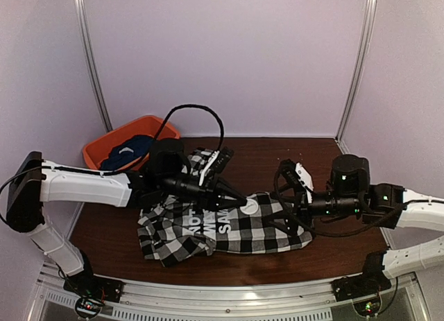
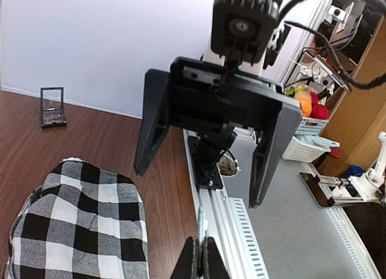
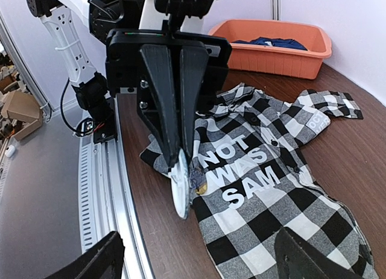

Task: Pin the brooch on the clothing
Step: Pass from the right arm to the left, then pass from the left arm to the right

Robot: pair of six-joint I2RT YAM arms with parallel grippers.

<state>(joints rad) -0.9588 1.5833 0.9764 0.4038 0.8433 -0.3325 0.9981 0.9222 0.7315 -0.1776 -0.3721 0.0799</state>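
The black-and-white checked shirt lies flat on the table with its "NOT WAS SAM" lettering facing up. My left gripper is shut on a round white brooch and holds it just above the shirt, beside the lettering. In the right wrist view the brooch hangs edge-on below the left gripper's shut fingers. In the left wrist view only the brooch's thin edge shows above my fingertips. My right gripper is open and empty, facing the left gripper over the shirt; it also shows in the left wrist view.
An orange basin holding a dark navy garment stands at the back left, also in the right wrist view. A small open compact sits on the brown table near the wall. The aluminium rail runs along the table's near edge.
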